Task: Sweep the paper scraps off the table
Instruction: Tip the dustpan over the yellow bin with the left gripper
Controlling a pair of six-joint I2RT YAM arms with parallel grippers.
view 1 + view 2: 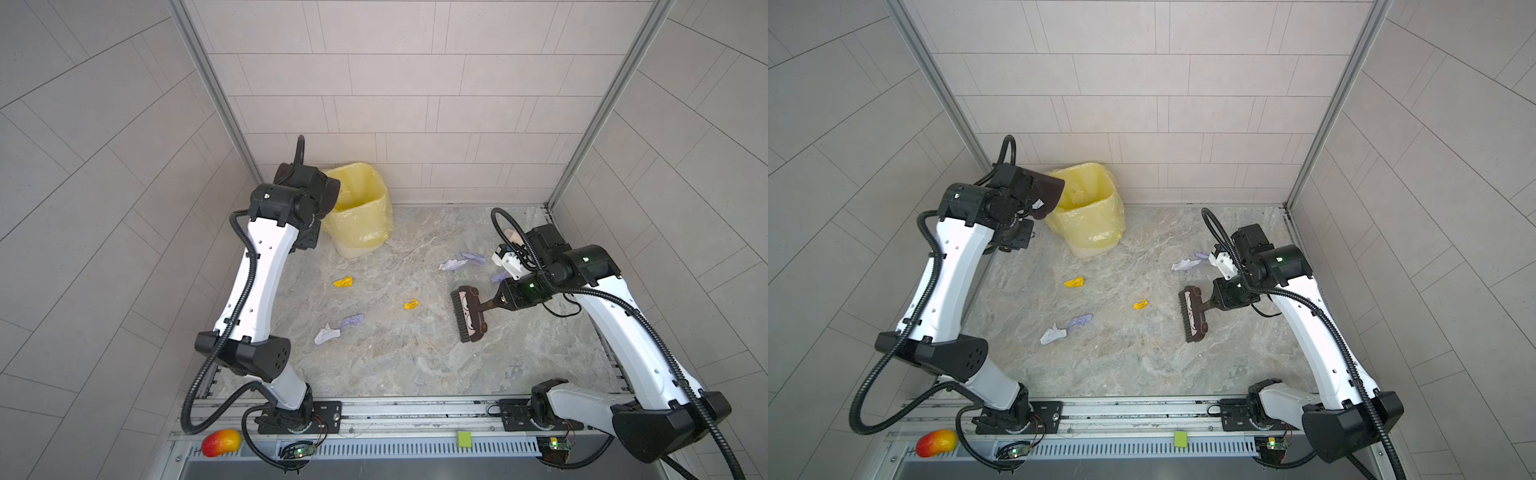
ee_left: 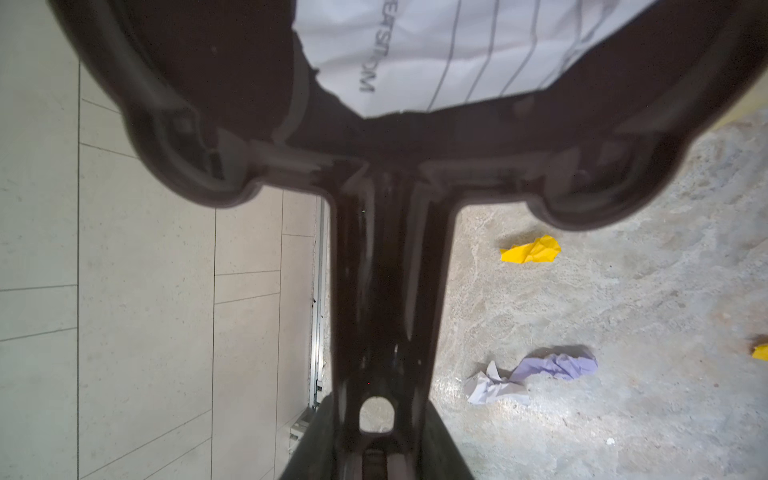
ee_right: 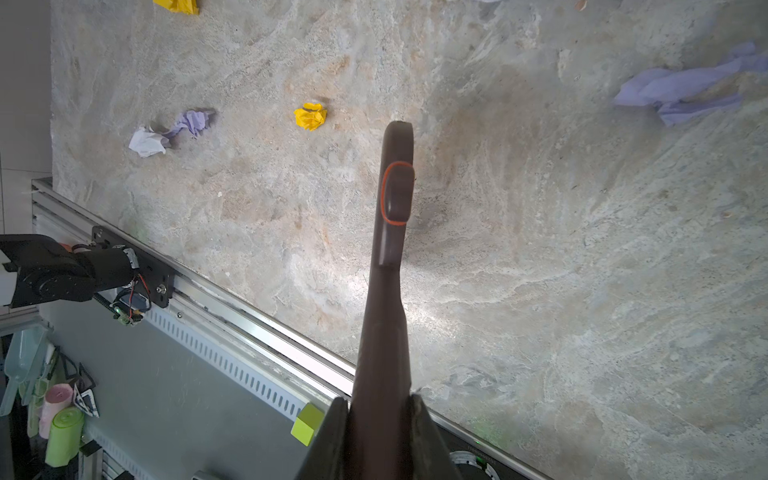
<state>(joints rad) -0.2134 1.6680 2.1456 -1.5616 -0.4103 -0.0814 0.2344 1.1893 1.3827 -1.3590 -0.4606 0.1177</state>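
I had two arms up, with one tool in each. My left hand point(image 2: 376, 436) was pinched on the handle of the one dark brown plastic dustpan point(image 1: 1047, 195). The dustpan hung tilted in the air at the rim of the single pale yellow bin with a plastic liner point(image 1: 365, 216), in the far left corner. One white label showed on the pan.

My right hand point(image 1: 502, 300) was pressed tight on the handle of the one dark brown brush point(image 1: 469, 313). Its long head sat low over the right side of the grey-beige marbled counter point(image 1: 395, 365), with the bristles facing the middle. I could not tell whether they touched the surface.

The paper scraps point(image 1: 1073, 282) lay scattered on the counter, and I counted seven in a top view:
- A yellow bit point(image 1: 343, 281) lay in front of the bin.
- A second yellow bit point(image 1: 411, 304) lay between the first and the brush head.
- Left of centre, a white bit point(image 1: 326, 335) touched a lilac bit point(image 1: 352, 321).
- Beyond the brush, a pale crumpled bit point(image 1: 453, 264) touched another lilac piece point(image 1: 473, 257).
- A last lilac scrap point(image 1: 500, 276) sat just beside the brush handle, partly hidden by my right wrist.

Off the counter, on the front ledge, I saw one red-yellow mango-shaped toy point(image 1: 221, 443) and one small green block point(image 1: 464, 439). They lay well apart.
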